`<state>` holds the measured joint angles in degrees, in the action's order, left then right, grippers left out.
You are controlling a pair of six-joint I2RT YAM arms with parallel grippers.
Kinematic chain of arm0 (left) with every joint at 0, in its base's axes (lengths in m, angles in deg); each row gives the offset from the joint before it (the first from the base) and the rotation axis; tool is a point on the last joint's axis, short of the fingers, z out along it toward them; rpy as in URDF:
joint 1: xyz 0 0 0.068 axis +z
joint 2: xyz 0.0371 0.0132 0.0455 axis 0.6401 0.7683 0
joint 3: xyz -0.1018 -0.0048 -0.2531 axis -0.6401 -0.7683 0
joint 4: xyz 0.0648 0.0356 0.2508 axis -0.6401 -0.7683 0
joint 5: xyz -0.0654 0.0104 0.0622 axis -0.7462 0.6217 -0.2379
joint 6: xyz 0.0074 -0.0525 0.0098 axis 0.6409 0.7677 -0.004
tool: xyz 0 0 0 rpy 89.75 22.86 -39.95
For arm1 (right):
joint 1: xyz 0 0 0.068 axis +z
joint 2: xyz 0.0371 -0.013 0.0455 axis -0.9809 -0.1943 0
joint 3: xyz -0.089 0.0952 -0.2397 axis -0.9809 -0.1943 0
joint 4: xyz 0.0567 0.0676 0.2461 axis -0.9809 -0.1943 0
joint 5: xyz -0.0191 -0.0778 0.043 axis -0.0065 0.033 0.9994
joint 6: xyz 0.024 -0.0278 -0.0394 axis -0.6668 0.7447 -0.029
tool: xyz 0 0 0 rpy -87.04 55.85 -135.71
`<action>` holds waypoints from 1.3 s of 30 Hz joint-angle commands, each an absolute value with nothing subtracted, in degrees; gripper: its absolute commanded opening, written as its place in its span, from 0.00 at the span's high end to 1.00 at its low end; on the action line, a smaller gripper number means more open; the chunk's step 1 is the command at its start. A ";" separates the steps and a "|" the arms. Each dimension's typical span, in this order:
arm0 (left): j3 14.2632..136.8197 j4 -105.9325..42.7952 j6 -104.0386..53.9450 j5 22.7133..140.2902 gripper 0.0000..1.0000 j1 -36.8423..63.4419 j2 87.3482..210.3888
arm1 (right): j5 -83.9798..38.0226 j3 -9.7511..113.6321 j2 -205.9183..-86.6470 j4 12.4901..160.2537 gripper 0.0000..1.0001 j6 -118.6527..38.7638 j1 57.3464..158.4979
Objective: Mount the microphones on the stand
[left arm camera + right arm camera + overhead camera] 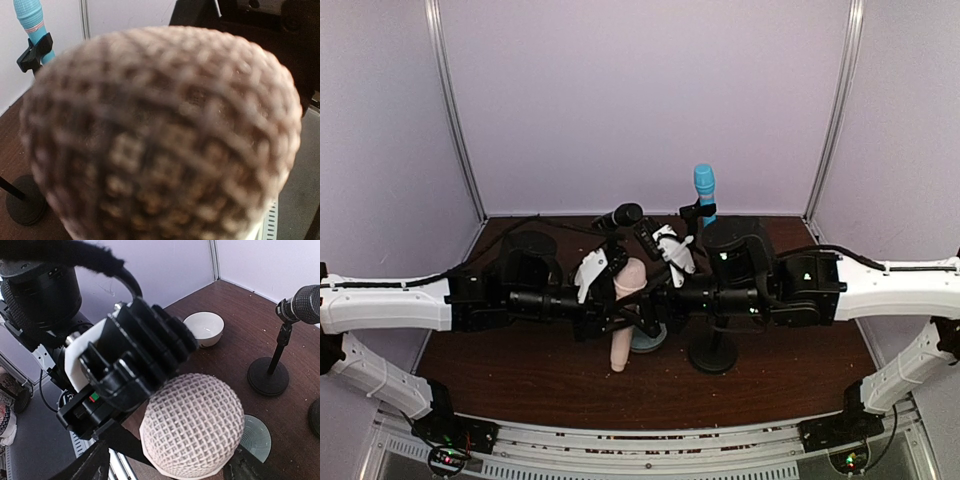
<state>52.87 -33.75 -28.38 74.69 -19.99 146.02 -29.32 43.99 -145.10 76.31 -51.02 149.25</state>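
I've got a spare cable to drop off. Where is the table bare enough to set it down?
Bare table runs along the near edge, left and right of the black stand base. The middle is crowded: the pink microphone, left arm, right arm, and the blue microphone and black microphone on stands.

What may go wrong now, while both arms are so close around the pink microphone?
1. The right end effector stands open around the round mesh head of the pink mic. A grip there may slip, and the mic may drop if the left end effector lets go early.
2. Both end effectors work close beside the black mic and the blue mic. A swing may knock them loose.
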 commanded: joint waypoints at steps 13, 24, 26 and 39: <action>52.12 -28.78 -27.27 77.55 0.72 -20.24 143.82 | -29.76 42.90 -145.62 85.74 0.69 -56.19 145.88; 47.08 -21.35 -28.06 74.16 0.40 -20.30 143.51 | -21.87 38.53 -138.41 89.45 0.74 -46.29 144.40; 46.20 -19.71 -28.05 73.69 0.39 -20.24 143.69 | -20.75 37.77 -137.21 89.87 0.73 -45.70 144.11; 47.40 -14.43 -29.38 66.95 0.78 -20.29 147.87 | -16.38 34.44 -135.13 93.90 0.73 -44.30 143.84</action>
<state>45.89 -18.97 -28.66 69.58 -20.30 146.67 -18.08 35.16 -135.70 91.07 -45.25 144.03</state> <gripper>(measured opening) 0.314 0.406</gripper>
